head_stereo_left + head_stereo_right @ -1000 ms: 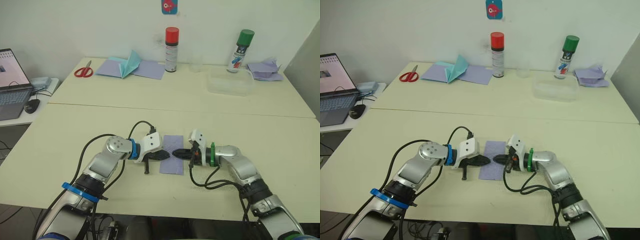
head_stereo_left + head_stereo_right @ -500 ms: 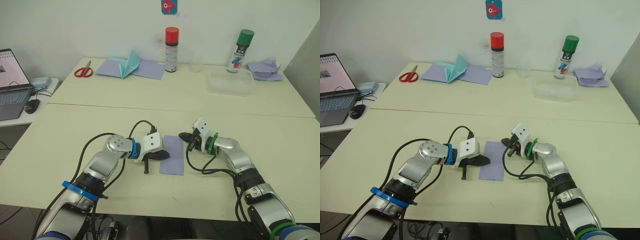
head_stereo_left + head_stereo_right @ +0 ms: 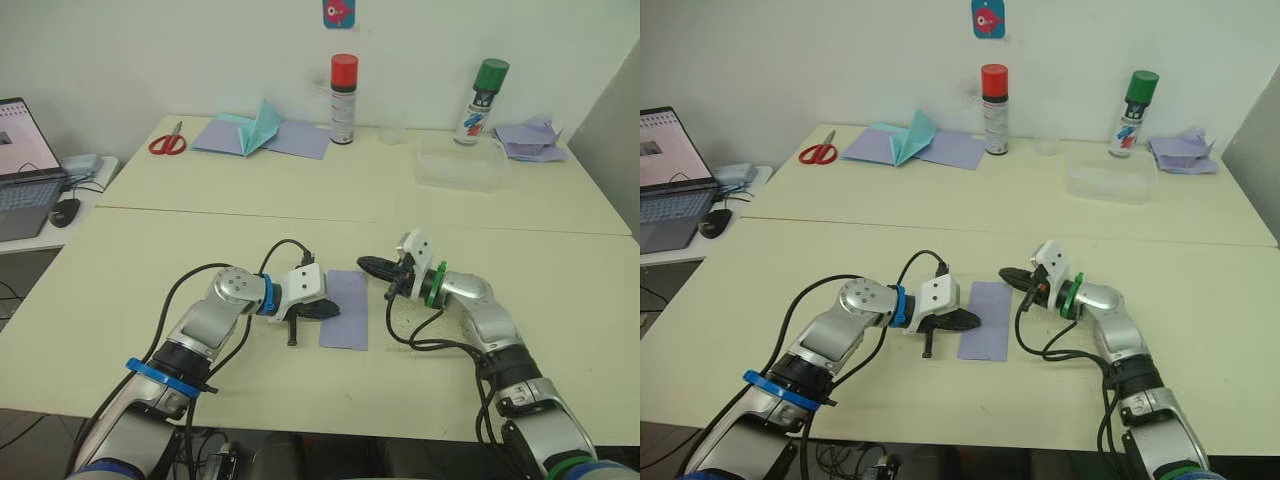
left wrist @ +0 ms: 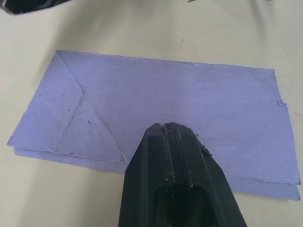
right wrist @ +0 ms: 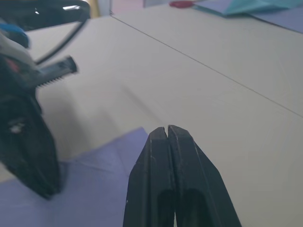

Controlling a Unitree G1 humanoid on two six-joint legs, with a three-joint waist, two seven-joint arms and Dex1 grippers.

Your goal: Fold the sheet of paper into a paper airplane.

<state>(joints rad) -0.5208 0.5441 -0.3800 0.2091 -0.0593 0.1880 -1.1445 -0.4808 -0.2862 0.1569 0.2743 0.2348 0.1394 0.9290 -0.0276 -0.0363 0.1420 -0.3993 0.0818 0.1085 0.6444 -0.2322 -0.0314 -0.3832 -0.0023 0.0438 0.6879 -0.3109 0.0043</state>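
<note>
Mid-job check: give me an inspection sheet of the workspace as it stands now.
Surface: cream table, seam across.
Job's things: sheet of paper, folded, flat.
Clutter: scissors, teal folded paper, two spray cans, clear tray, crumpled scraps.
Grippers: left gripper jaws shut, tip on the sheet; right gripper jaws shut, above the sheet's far corner.
Cables: black, looping at both wrists.
Surroundings: laptop, mouse, white wall.

Right gripper (image 5: 168,130), fingers pressed together, raised above a cream table (image 5: 199,90). Beside and below it lies the lavender paper (image 5: 102,187), with the left gripper (image 5: 45,189) pressing its edge.
</note>
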